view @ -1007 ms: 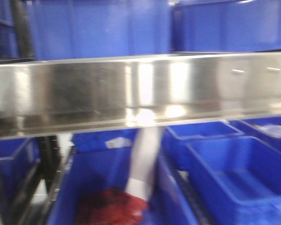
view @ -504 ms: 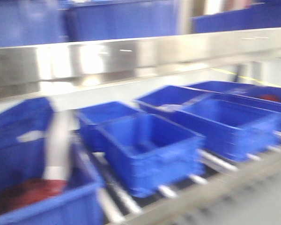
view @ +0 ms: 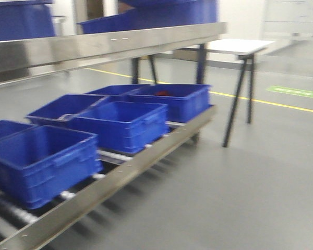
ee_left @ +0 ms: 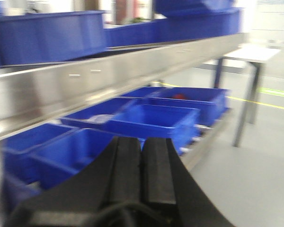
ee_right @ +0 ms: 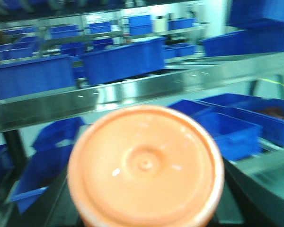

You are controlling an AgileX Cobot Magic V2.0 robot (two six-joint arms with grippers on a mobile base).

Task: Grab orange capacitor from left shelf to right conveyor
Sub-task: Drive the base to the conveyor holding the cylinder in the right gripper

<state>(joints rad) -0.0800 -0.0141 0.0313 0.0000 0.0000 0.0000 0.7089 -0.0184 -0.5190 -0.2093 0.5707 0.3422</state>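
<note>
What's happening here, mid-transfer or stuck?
The right gripper holds the orange capacitor, whose end face fills the right wrist view. The left gripper is shut and empty. Ahead are the steel shelf, blue bins below it and a white table beyond. No conveyor belt shows in any view, so the drop-off is not yet done.

left fingers (ee_left: 125, 170): pressed together | right fingers (ee_right: 255, 208): gripping orange capacitor (ee_right: 145, 165)

Ahead of me, blue bins (view: 120, 125) sit in a row on rollers (view: 112, 155) across the lower left of the frame; the farthest holds something red (view: 163, 92). At upper right stands a white table (view: 240, 46), with a yellow line (view: 266, 100) crossing the grey floor (view: 224, 198).
</note>
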